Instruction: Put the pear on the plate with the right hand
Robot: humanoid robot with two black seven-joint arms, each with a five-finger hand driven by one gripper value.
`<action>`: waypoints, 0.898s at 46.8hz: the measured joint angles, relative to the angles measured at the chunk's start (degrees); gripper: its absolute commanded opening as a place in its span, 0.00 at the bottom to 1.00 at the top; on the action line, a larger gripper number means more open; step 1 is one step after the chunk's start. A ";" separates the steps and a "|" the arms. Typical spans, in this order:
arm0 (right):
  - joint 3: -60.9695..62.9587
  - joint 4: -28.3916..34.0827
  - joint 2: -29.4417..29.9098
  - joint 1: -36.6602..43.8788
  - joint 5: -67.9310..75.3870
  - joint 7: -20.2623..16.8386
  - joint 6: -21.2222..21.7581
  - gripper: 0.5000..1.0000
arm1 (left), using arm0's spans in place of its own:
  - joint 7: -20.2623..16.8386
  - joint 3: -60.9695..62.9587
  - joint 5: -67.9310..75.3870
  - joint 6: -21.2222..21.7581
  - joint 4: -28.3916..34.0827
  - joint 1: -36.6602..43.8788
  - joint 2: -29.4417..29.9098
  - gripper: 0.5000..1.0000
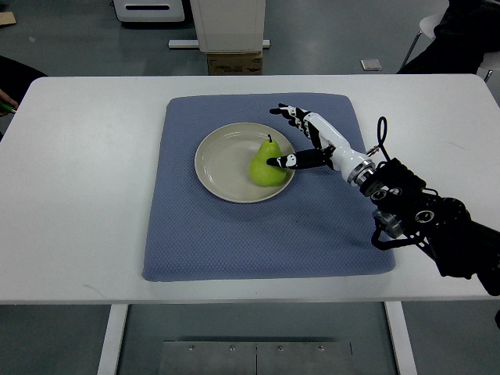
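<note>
A green pear [266, 166] with a dark stem stands upright on the right half of a beige round plate [223, 164]. My right hand [275, 136] reaches in from the right, its arm running down to the lower right. The fingers [287, 113] are stretched out and spread beyond the plate's upper right rim, clear of the pear. The thumb [293, 162] points left and its tip touches the pear's right side. The hand is open, not closed around the fruit.
The plate lies on a blue-grey mat [266, 234] in the middle of a white table [78, 195]. A cardboard box [234, 62] and a white stand sit on the floor beyond the far edge. Something dark shows at the left edge.
</note>
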 measured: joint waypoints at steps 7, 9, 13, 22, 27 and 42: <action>0.19 0.07 -1.99 0.00 0.08 0.00 0.15 1.00 | 0.00 0.00 0.00 0.00 0.00 -0.03 0.00 1.00; 0.27 0.07 -2.84 -0.06 0.08 0.00 0.59 1.00 | 0.00 0.00 0.00 0.00 0.00 0.00 0.00 1.00; 0.37 0.06 -4.24 -0.18 0.39 0.00 1.17 1.00 | 0.00 0.00 0.00 0.00 0.00 -0.03 0.00 1.00; 0.39 0.06 -6.44 -0.25 3.31 0.00 1.34 1.00 | 0.00 0.00 0.00 0.00 0.00 0.00 0.00 1.00; 0.39 0.02 -7.44 -0.22 4.76 0.00 1.34 1.00 | 0.00 0.00 0.00 0.00 0.00 0.01 0.00 1.00; 8.38 -0.22 -7.77 -1.51 9.45 -2.52 0.73 1.00 | 0.00 0.00 0.00 0.00 0.00 0.00 0.00 1.00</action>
